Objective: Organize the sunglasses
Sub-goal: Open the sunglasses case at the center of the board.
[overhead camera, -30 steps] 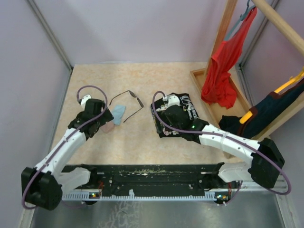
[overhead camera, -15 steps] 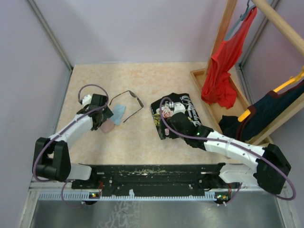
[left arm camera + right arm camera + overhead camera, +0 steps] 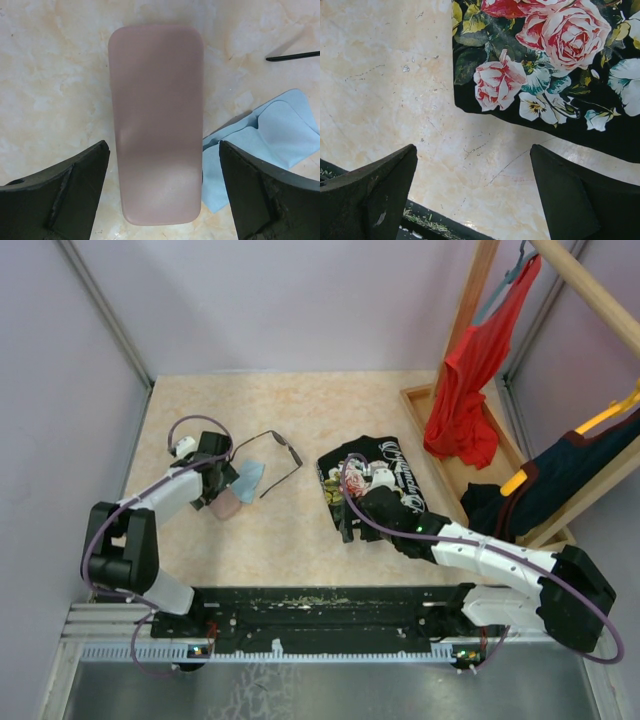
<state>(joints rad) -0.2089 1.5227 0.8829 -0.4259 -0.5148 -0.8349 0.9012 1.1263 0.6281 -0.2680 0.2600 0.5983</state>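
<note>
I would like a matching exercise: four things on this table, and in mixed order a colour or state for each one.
Things:
1. case
2. cloth
3. sunglasses
4. garment

Colour or state:
a. black, printed with roses
b. light blue
c. pink
d. thin dark frame, arms unfolded

Pairs: 1-c, 2-b, 3-d, 4-a

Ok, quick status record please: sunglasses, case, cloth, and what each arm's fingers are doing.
sunglasses: unfolded on table, beside blue cloth, not held
pink case: closed, lying flat between left fingers
blue cloth: on table, against pink case's side
left fingers: open, straddling pink case, contact unclear
right fingers: open, empty, over bare table near floral garment
</note>
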